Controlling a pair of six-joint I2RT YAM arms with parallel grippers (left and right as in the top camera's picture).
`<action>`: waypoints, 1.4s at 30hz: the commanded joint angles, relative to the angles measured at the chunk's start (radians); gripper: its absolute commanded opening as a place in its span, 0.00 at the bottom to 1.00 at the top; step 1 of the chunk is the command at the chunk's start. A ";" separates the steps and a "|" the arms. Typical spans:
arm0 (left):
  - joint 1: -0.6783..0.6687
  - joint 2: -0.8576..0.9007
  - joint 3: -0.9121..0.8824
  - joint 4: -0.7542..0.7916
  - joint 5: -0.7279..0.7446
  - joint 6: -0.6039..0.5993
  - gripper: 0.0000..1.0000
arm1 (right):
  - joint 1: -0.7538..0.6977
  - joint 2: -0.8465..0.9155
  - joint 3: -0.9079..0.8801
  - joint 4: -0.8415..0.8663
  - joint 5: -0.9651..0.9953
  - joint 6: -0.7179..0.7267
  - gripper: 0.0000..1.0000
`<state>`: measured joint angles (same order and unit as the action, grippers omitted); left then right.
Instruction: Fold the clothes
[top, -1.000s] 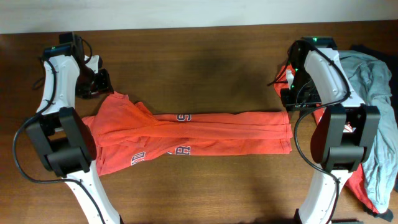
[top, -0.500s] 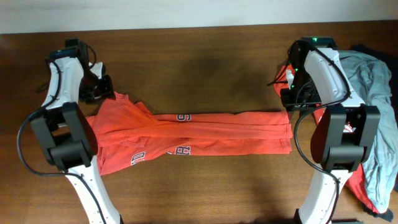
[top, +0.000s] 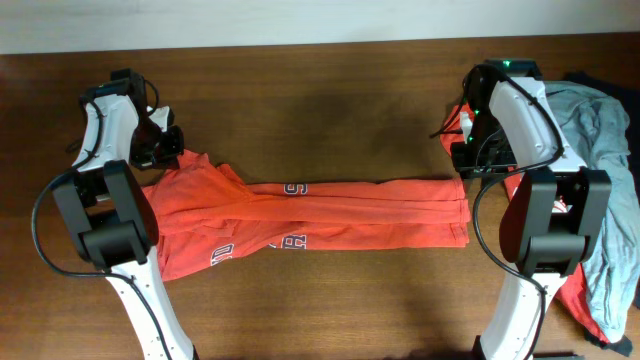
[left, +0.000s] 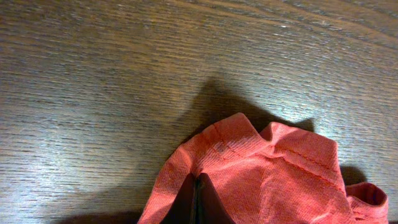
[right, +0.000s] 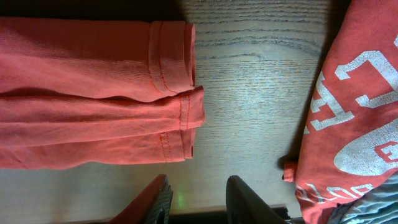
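My left end effector (left: 195, 190) pinches the orange shirt (top: 320, 215) at a rumpled corner; my right end effector (right: 199, 196) hangs spread and empty, the hem just ahead; lengthwise fold looks done, cross folds and the clothes pile (top: 600, 120) beside it remain

In the left wrist view the left gripper (left: 196, 186) and the orange shirt (left: 273, 180) run off at 6 o'clock. The printed red garment (right: 348, 93) is cropped at 3 o'clock, so its lettering is incomplete.
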<state>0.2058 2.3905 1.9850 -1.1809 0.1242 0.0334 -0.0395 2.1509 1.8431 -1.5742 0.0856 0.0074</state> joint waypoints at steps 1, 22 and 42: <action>0.003 0.015 0.003 -0.010 0.063 0.006 0.01 | -0.007 -0.031 -0.009 -0.002 -0.003 0.008 0.35; 0.003 -0.151 0.109 -0.142 0.156 0.103 0.01 | -0.007 -0.031 -0.009 -0.005 -0.002 0.007 0.35; -0.110 -0.153 0.109 -0.465 0.268 0.208 0.01 | -0.007 -0.031 -0.009 -0.008 -0.003 0.007 0.35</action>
<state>0.1253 2.2517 2.0853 -1.6218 0.4183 0.2146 -0.0395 2.1509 1.8423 -1.5761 0.0856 0.0074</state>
